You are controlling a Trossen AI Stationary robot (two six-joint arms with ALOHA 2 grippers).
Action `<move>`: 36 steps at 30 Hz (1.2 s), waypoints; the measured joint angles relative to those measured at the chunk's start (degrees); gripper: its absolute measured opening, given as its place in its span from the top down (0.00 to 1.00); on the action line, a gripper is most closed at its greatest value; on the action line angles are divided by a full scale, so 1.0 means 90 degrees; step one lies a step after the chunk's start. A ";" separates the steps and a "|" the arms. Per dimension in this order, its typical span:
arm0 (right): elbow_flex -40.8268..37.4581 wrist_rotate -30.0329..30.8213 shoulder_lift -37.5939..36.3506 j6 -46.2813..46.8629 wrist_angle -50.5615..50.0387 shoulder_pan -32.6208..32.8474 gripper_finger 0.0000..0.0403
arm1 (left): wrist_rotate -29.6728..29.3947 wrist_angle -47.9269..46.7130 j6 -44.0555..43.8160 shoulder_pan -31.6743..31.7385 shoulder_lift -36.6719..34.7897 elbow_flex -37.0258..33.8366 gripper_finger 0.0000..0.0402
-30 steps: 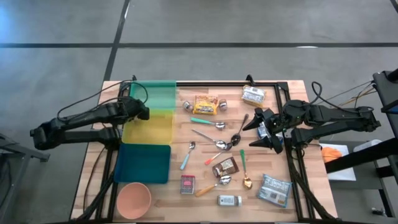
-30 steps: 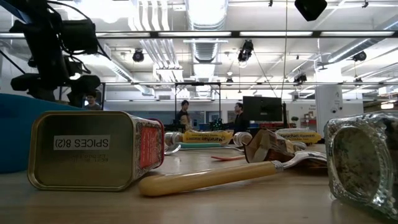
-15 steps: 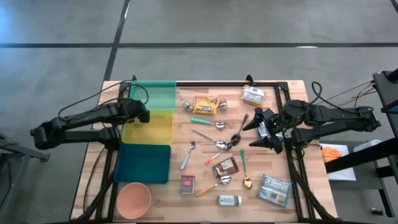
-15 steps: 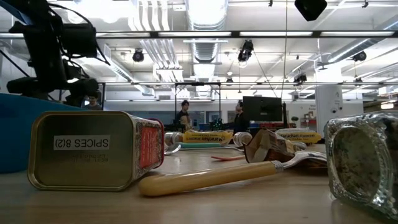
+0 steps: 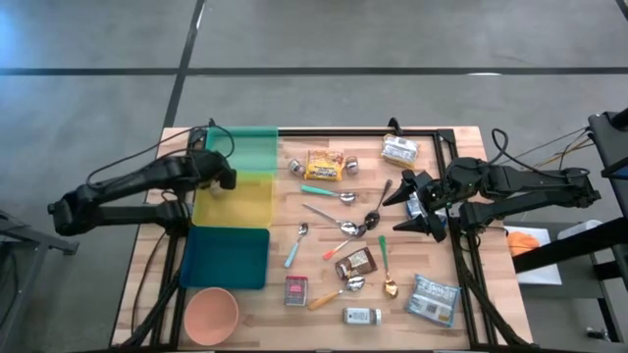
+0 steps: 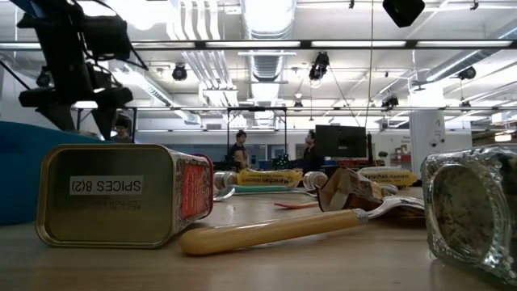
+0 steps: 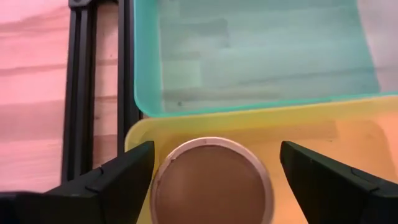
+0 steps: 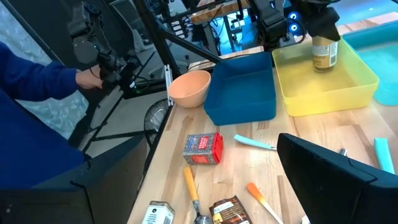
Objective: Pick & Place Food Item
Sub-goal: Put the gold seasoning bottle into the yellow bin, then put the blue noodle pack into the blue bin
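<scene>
- Left wrist view only: jar seen lid-up, between the spread fingers of the left gripper, no contact visible
- Right wrist view: jar stands upright in the yellow bin
- High view: green bin, blue bin, pink bowl hold nothing visible
- Right gripper jaws spread, above the spoons

jar upright in yellow bin, blue bin beside

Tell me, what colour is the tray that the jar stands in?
Yellow. The tray holding the jar shows best in the right wrist view.
</scene>
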 joint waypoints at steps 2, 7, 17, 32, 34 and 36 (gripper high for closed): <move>0.0000 0.0000 0.0000 0.0001 0.0000 0.0000 0.11 | -0.0002 -0.0160 0.0082 0.0000 -0.0002 0.0179 0.12; 0.0000 0.0000 -0.0002 0.0001 0.0000 0.0000 0.11 | 0.0056 -0.0356 0.0332 0.0000 -0.0002 0.0666 0.12; 0.0000 0.0011 0.0000 -0.0004 0.0000 0.0000 0.11 | 0.0987 0.1060 0.1769 -0.0032 -0.0002 0.1545 0.29; 0.0000 0.0553 0.0000 0.0303 0.0003 0.0002 0.11 | 0.3285 0.3770 0.1648 -0.0466 0.0003 0.0891 0.55; 0.0000 0.0558 0.0000 0.0487 0.0011 0.0002 0.11 | 0.3284 0.3779 0.1650 -0.0616 0.0005 0.0844 0.56; 0.0000 0.0556 0.0000 0.0750 0.0090 0.0002 0.11 | 0.3286 0.3834 0.1653 -0.0752 0.0005 0.0844 0.56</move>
